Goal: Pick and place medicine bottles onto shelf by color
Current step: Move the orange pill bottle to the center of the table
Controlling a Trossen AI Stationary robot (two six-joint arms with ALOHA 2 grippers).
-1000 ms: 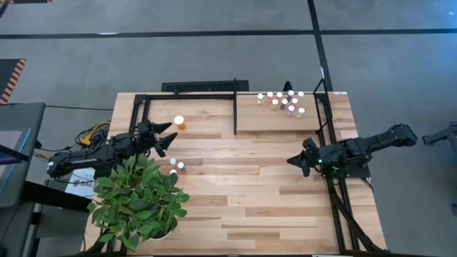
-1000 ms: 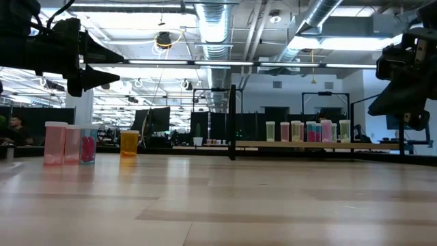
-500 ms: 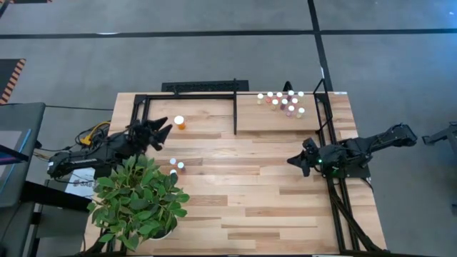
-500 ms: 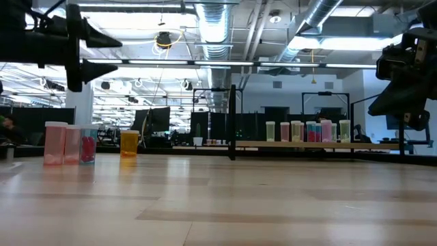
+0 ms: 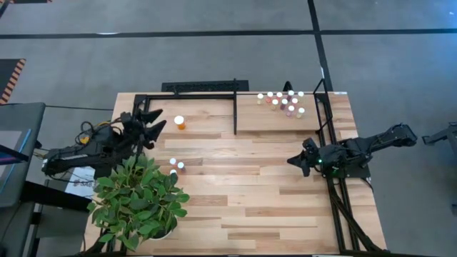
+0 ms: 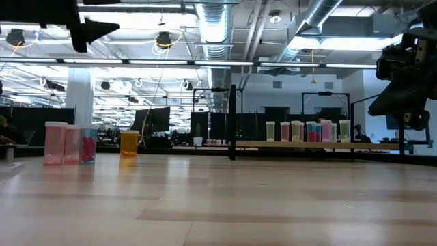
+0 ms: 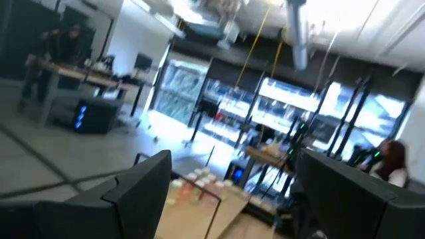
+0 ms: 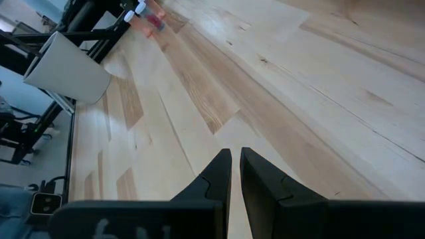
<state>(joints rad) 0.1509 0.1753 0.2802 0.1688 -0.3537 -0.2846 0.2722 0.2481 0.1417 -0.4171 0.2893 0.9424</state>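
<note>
While the left gripper (image 5: 156,123) gapes wide and empty, just past it stands the orange bottle (image 5: 179,122), its label too tiny to read.

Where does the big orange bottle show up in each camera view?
High view: orange bottle on the table's left side, just beyond the open left gripper.
Low view: at left, right of the pink vials.
Left wrist view: cannot tell.
Right wrist view: not in it.
Shared landmark: the shelf's black post.
</note>
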